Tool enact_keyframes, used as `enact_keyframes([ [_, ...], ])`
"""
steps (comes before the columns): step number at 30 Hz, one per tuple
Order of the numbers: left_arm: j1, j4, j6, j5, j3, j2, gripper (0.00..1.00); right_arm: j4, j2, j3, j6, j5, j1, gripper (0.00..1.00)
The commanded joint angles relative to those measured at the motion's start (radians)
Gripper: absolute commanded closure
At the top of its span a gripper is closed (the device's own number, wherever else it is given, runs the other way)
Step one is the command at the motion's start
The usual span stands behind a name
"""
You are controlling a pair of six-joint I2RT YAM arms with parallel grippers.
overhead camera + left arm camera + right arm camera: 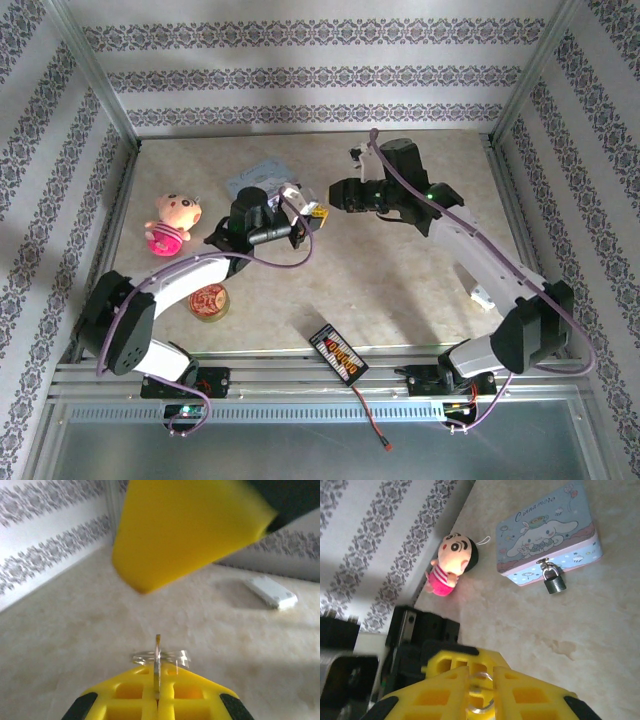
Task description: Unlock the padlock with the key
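the left fingers (127, 696) are pressed together on the key (157, 655), its blade edge-on, while i cannot tell whether the right fingers (440, 692) grip its ring (481, 684); the padlock (553, 583) hangs from the tin (545, 535) at the back, left of centre, shackle uppermost, well apart, nearer the left arm (185, 278).

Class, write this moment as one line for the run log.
left gripper: jaws shut on key | right gripper: jaws unclear | padlock: hanging closed on Cinnamoroll tin hasp | key not yet in padlock
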Motion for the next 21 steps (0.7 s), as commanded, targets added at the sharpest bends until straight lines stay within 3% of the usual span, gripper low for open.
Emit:
enact_keyframes([
  [1,0.023,-0.484,0.198,0.088,0.095,-0.049,1.00,-0.071,-0.104,-0.022,-0.226,-0.011,0.001,0.75],
  [4,0.023,-0.648,0.266,0.113,0.157,-0.062,1.00,-0.031,-0.162,-0.077,-0.294,-0.102,0.005,0.67],
  [9,0.024,-0.783,0.321,0.196,0.246,-0.059,1.00,0.010,-0.182,-0.120,-0.355,-0.216,0.029,0.67],
  [21,0.023,-0.781,0.319,0.274,0.264,-0.082,1.00,0.032,-0.078,-0.143,-0.378,-0.347,0.057,0.67],
])
